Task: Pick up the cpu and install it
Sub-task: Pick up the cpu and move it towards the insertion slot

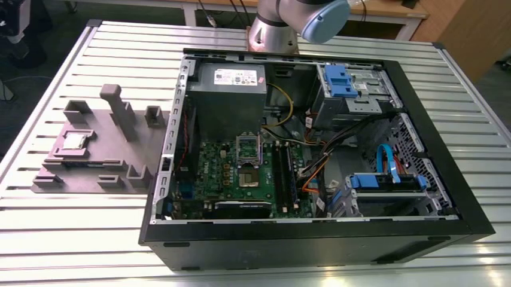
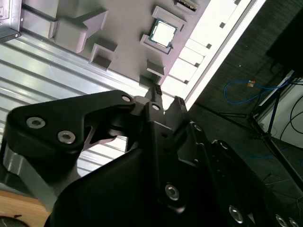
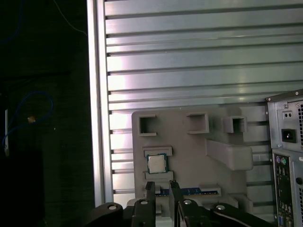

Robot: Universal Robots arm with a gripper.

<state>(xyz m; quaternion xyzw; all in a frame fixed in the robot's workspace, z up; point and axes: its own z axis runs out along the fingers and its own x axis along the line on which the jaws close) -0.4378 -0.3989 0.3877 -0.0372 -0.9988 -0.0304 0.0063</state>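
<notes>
1. Cpu [image 3: 156, 163] is seated flat in a grey tray [image 3: 189, 161] recess, beside the computer case [image 1: 303, 239].
2. Gripper [image 3: 162, 185], seemingly parted and empty, is held clear, its gap lined up straight toward that chip.

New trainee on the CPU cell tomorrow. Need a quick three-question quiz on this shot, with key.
1. Fill in: in the exterior view, the tray stands to that view's ____ of the case.
2. Pick one: the cpu lies A) in the tray, B) in the case, C) between the fingers.
3. True or false: the gripper holds the cpu.

Key: 1 left; 2 A; 3 false, the fingers are open with nothing between them.
</notes>
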